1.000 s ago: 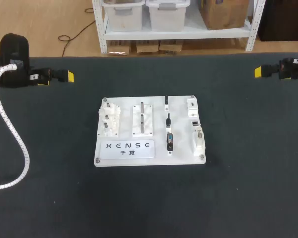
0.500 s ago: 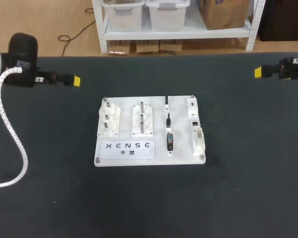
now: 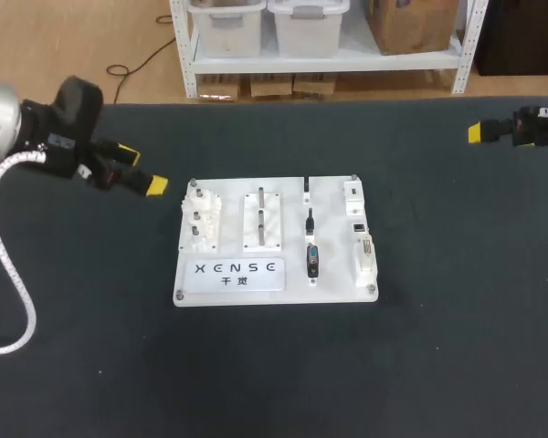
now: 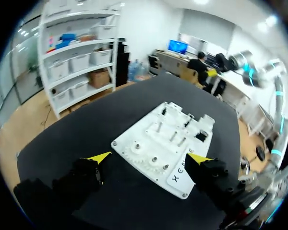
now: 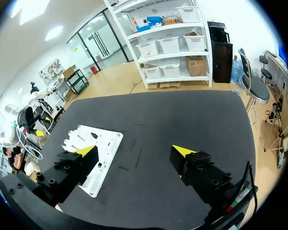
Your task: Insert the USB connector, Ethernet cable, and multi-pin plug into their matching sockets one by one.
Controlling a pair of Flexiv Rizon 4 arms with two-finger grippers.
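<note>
Nothing picked up yet: plugs parked on the white board [image 3: 283,187], mid-desk [image 3: 274,365].

Left end effector [image 3: 142,169] hovers just off the board's left edge, fingers spread, empty. Right end effector [image 3: 475,133] sits far back. Next, I'd say: reach the plug column [image 3: 310,228] and line up on one. The right wrist view shows the right end effector [image 5: 134,151] released. The head view shows the sockets [image 3: 361,239].
</note>
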